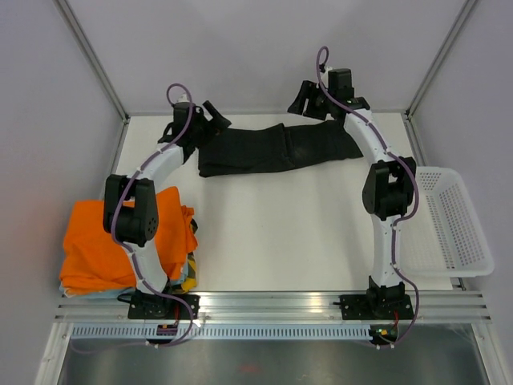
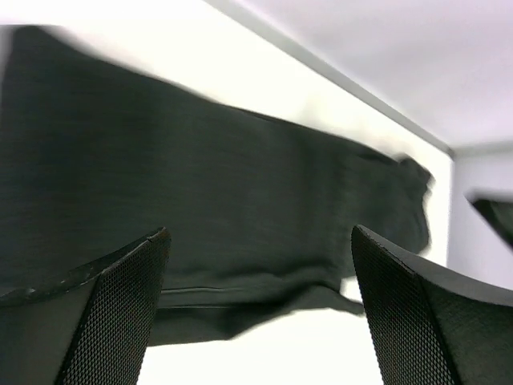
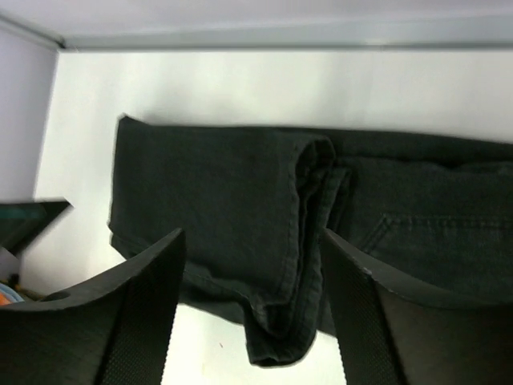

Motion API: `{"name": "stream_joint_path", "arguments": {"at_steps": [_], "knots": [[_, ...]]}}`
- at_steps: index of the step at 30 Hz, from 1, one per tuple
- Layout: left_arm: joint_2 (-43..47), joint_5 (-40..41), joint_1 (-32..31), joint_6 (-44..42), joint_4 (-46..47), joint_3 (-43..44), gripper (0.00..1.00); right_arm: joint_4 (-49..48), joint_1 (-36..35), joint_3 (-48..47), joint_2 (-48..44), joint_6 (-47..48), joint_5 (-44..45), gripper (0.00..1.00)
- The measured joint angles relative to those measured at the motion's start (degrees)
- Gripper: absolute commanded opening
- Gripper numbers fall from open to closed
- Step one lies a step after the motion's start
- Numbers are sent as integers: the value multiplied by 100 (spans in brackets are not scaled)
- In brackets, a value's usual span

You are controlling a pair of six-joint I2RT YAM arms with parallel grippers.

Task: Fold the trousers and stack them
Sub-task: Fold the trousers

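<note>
Lying near far table [image 1: 280, 241] edge: trousers [image 1: 276, 149]

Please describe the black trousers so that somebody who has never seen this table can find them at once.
Start at the white table and look along its far edge. There a long strip of cloth lies flat: the trousers. They are the only black garment; the other clothes sit in a pile topped with bright orange at the near left corner.
</note>
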State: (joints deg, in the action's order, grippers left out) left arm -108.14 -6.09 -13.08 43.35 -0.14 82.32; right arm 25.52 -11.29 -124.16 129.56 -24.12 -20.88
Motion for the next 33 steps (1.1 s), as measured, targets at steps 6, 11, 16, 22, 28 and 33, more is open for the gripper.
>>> {"name": "stream_joint_path", "arguments": {"at_steps": [6,11,16,22,28,33], "knots": [[0,306,719,92,-955,-68,99,367,-310,538,-63,433,31,48],[-2,286,1025,68,-1449,-120,99,509,-750,977,-26,708,24,21],[-66,129,1233,-70,-1513,-142,98,651,-841,1600,37,903,247,19],[-437,-262,1235,-262,-1478,-142,98,841,-756,1836,166,962,437,20],[-715,-503,1224,-461,-1521,-142,97,1165,-756,1193,177,955,647,73],[-715,-516,1224,-603,-1523,-140,97,1110,-743,667,122,1045,984,89]]}}
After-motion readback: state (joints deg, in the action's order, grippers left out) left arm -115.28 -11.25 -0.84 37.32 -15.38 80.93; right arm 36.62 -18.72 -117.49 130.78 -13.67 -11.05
